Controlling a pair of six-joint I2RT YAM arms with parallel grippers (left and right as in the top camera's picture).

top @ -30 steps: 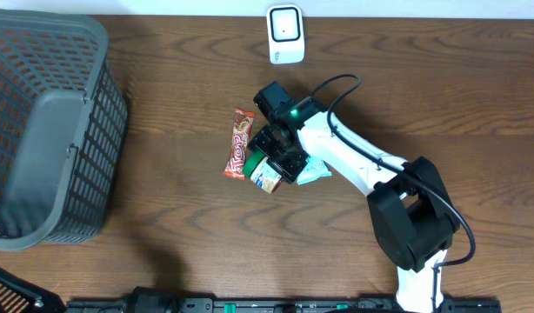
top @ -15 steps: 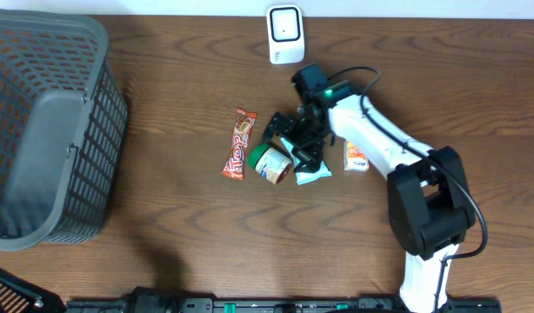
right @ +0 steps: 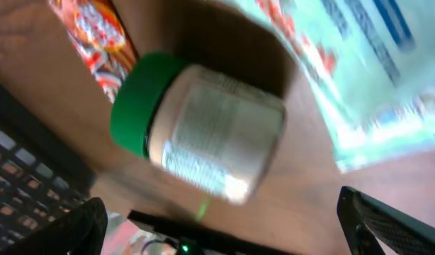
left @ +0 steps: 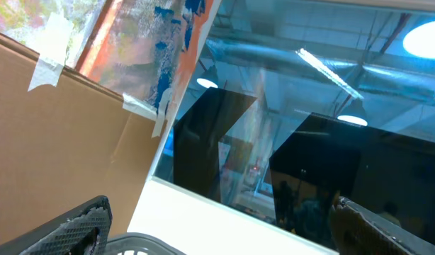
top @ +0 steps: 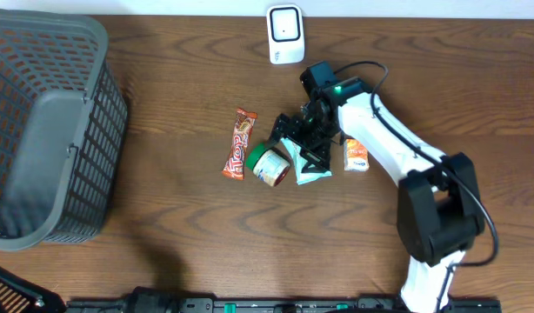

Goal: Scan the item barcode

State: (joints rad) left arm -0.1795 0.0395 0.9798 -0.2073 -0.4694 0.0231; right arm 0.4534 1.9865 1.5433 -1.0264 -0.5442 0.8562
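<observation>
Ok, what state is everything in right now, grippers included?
jar: on its side, lid on.
right gripper: open, above jar, holding nothing.
left gripper: open, empty, pointing upward.
candy bar: lying flat.
teal packet: flat, partly under right gripper.
carton: lying flat.
scanner: nothing held to it.
basket: upright.

My right tool (top: 295,146) hangs with jaws spread above the middle of the desk (top: 180,235), just beside the green-lidded jar (top: 269,165) lying on its side. A red snack bar (top: 240,143), a teal packet (top: 314,174) and an orange carton (top: 355,156) lie near it. The white scanner (top: 285,34) stands at the far edge, and the grey basket (top: 102,130) fills the far left corner.
</observation>
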